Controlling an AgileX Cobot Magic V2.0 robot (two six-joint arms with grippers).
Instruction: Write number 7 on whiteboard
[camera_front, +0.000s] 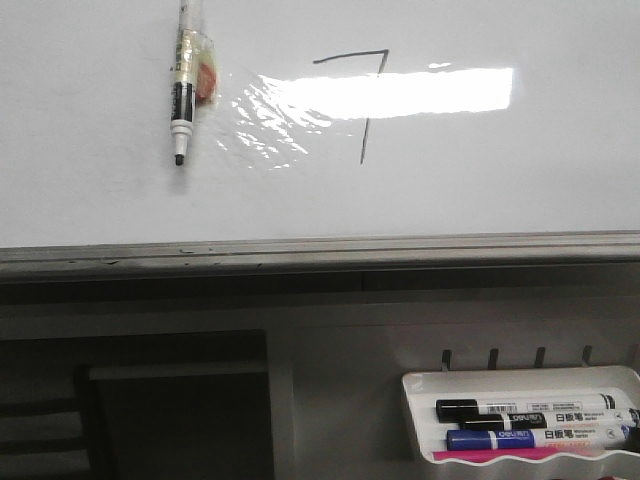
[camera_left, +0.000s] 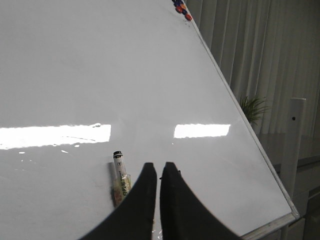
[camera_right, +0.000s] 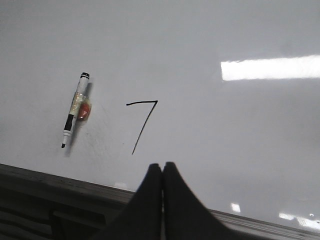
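Note:
A thin black number 7 (camera_front: 350, 56) is drawn on the whiteboard (camera_front: 100, 200), its stem crossing a bright glare. It also shows in the right wrist view (camera_right: 145, 127). A black-and-white marker (camera_front: 183, 95) is stuck to the board with clear tape, left of the 7, tip down. My right gripper (camera_right: 162, 166) is shut and empty, in front of the board's lower edge below the 7. My left gripper (camera_left: 158, 167) is slightly open and empty, well back from the board (camera_left: 100, 75). Neither gripper shows in the front view.
The board's grey frame edge (camera_front: 300, 250) runs across the front view. A white tray (camera_front: 420, 385) below at the right holds black and blue markers. Coloured magnets (camera_left: 181, 7) sit at the board's far corner. A plant (camera_left: 252, 107) and curtains stand beyond the board.

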